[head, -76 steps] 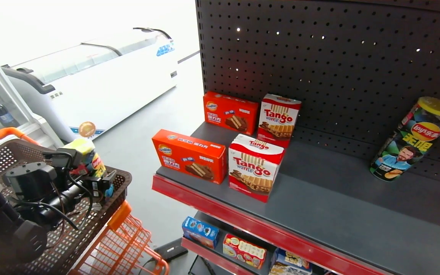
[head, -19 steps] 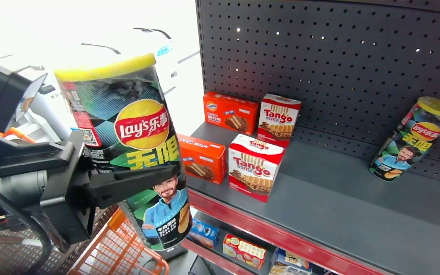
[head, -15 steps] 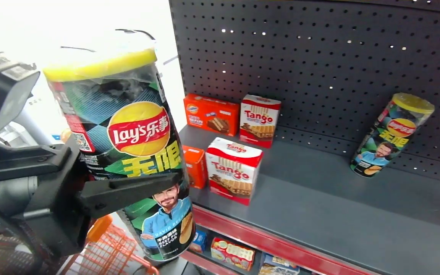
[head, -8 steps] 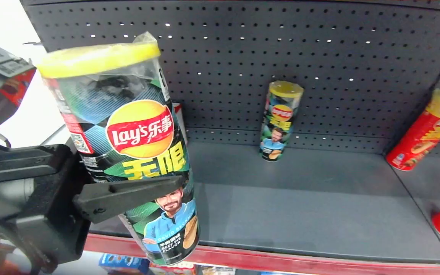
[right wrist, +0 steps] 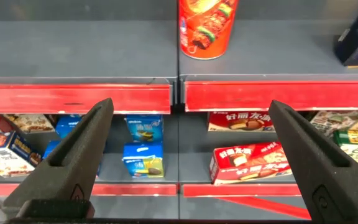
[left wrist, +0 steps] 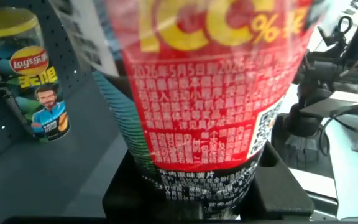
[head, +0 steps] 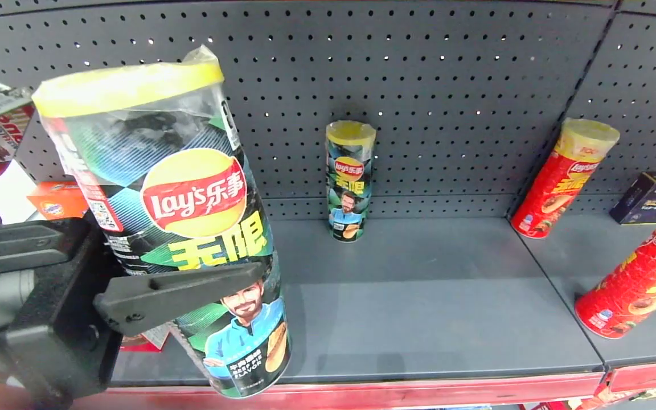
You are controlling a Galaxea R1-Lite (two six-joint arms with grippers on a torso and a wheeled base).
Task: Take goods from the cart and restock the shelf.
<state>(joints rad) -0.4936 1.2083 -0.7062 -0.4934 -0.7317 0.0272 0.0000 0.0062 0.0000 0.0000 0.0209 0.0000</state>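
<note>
Left hand (head: 208, 273): black fingers pressed onto the middle of a green chips can (head: 157, 171), one finger (head: 180, 290) across its front. The can is upright, yellow lid on top and clear film loose at the lid, in front of the left part of the shelf (head: 430, 296). From the left wrist camera its red-printed back (left wrist: 204, 93) is seen from very close.

Right hand (right wrist: 191, 155): fingers spread wide, nothing between them. It is held low, facing the shelf's red front edge (right wrist: 73, 98) and the lower tiers.

Shelf, grey deck with a perforated back panel (head: 419, 85):
- Second green chips can (head: 349, 182), upright, centre rear, touching or just off the panel.
- Red chips can (head: 561, 179), rear, on the next deck section to the right.
- Another red chips can (head: 641, 279), nearer the front at far right.
- Dark box (head: 647, 196), rear right.
- Orange box (head: 57, 199), far left, partly hidden by the held can.

Lower tiers: blue boxes (right wrist: 143, 158) and red boxes (right wrist: 247, 162).
</note>
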